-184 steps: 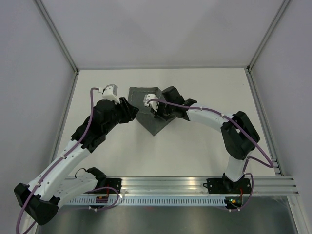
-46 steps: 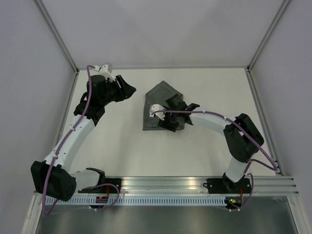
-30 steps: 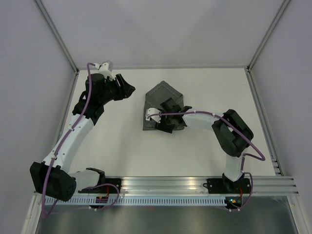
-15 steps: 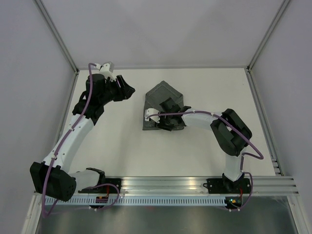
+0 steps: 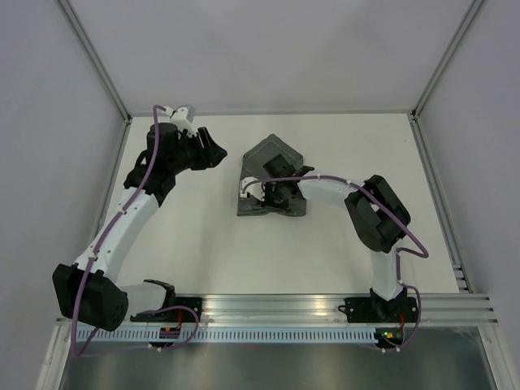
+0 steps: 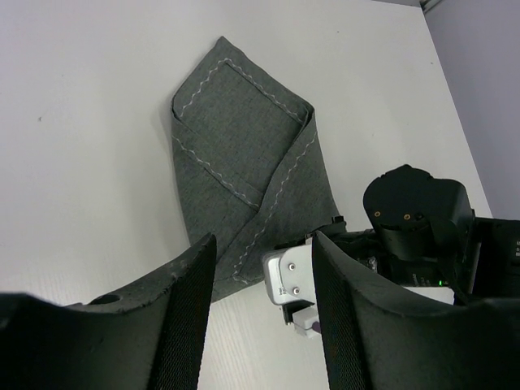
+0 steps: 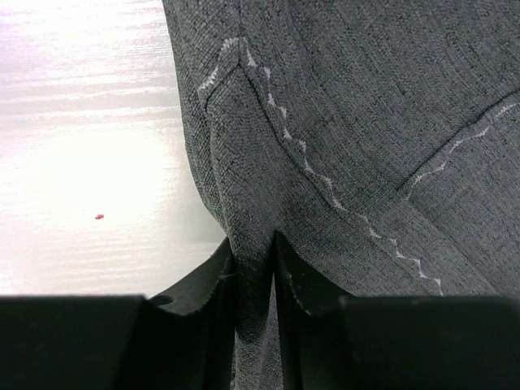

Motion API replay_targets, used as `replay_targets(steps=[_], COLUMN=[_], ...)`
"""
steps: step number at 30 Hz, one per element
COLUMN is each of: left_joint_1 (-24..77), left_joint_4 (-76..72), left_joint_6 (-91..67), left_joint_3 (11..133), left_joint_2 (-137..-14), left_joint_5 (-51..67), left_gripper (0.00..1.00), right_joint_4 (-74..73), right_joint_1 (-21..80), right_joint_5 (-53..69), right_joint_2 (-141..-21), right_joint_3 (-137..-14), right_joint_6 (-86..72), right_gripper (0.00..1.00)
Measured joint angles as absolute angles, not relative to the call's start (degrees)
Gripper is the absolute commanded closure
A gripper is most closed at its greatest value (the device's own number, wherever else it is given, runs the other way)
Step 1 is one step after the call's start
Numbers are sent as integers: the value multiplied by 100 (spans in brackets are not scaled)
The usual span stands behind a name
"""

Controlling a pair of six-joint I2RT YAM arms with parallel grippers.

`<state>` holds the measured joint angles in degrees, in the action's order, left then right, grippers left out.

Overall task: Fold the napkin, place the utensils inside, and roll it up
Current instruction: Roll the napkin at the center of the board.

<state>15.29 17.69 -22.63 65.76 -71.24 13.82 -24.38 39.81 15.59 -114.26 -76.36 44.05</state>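
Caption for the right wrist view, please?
Right end effector pinches a fold of the dark grey napkin on the white table.

So in the top view the napkin (image 5: 270,159) lies folded on the worktop (image 5: 203,236), a bit above the middle of the frame, with its pointed end toward the top and its wider end toward the bottom. The right claw (image 5: 272,196) sits on that lower end, reaching in from the right. In its wrist view a ridge of the cloth sits right between the two fingers, with bare worktop on the left of the frame. The left claw (image 5: 214,151) is in the upper left, left of the napkin and apart from it. Its wrist view has the napkin mid-frame beyond the fingers and the right claw at lower right. Both arm bases are on the rail (image 5: 276,307) along the bottom.
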Motion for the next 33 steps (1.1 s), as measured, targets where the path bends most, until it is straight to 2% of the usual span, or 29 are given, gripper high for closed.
replay_targets(steps=[11, 25, 33], left_joint_1=[2119, 3391, 3857], left_joint_4=[1640, 362, -447], left_joint_6=[-1907, -784, -185], left_joint_3=[6506, 5269, 4488], left_joint_2=[-7175, -6626, -6532], left_joint_5=[1197, 733, 449], left_gripper=[51, 58, 55], right_joint_4=[-3579, -5288, -5850], right_joint_1=[3524, 2899, 2720], right_joint_5=[2495, 3341, 3590], right_joint_2=[-11924, -12495, -12687], right_joint_3=[-8503, -9397, -9623], right_joint_6=[4705, 5236, 5380], right_gripper=[81, 83, 83])
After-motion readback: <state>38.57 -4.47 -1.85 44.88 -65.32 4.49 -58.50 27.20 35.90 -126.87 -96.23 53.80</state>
